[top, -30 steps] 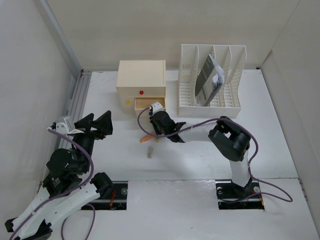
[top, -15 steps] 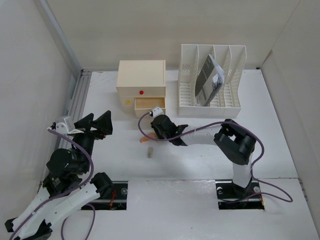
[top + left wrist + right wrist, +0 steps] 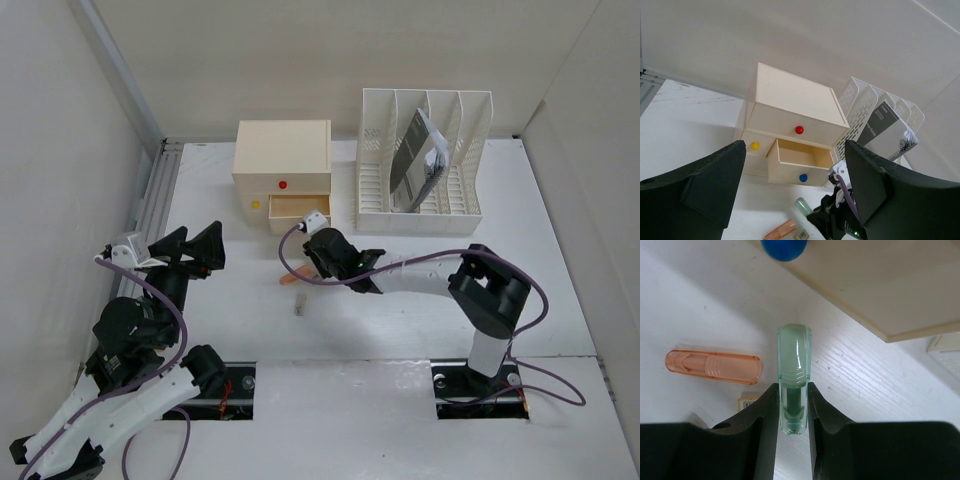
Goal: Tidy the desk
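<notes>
On white desk (image 3: 400, 320), green tube (image 3: 794, 355) is clamped by R gripper (image 3: 791, 390); L gripper (image 3: 795, 145) gaped wide. Next, prob.: to be lifted into open drawer (image 3: 790, 155).

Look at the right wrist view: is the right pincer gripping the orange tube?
No, the right pincer clamps the pale green tube; the orange tube lies loose on the desk.

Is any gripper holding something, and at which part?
The right gripper pinches the translucent green plastic tube by the end opposite its rounded tip; the left gripper, open, holds nothing.
</notes>
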`<state>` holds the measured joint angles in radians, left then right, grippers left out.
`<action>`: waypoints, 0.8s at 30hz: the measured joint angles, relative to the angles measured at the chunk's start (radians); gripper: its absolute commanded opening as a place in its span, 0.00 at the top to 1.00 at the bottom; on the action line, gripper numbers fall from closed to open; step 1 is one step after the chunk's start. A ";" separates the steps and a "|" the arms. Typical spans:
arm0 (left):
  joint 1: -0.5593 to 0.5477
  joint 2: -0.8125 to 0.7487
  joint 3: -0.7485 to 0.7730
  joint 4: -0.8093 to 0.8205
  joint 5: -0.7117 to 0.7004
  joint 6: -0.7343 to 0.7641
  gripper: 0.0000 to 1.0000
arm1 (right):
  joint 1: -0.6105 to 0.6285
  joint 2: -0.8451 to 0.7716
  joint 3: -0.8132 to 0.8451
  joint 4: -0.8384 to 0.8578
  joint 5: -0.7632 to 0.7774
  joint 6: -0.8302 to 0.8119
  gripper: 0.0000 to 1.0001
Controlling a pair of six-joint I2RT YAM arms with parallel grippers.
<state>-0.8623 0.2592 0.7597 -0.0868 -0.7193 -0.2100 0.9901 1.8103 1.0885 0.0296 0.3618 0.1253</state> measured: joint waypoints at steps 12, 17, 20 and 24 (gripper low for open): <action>0.000 0.000 0.000 0.000 -0.001 0.000 0.22 | 0.000 -0.037 0.002 -0.010 -0.085 -0.077 0.88; 0.000 0.000 0.000 0.000 -0.007 0.000 0.22 | 0.003 -0.037 0.038 -0.047 -0.186 -0.135 0.89; 0.000 0.000 0.000 0.000 -0.009 0.000 0.22 | 0.011 -0.037 0.071 -0.072 -0.253 -0.173 0.91; 0.000 0.000 0.000 0.000 -0.013 0.000 0.22 | 0.019 -0.041 0.122 -0.109 -0.346 -0.227 0.92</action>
<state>-0.8623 0.2596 0.7597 -0.0868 -0.7322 -0.2100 1.0096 1.7695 1.2110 -0.0792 0.0154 -0.1020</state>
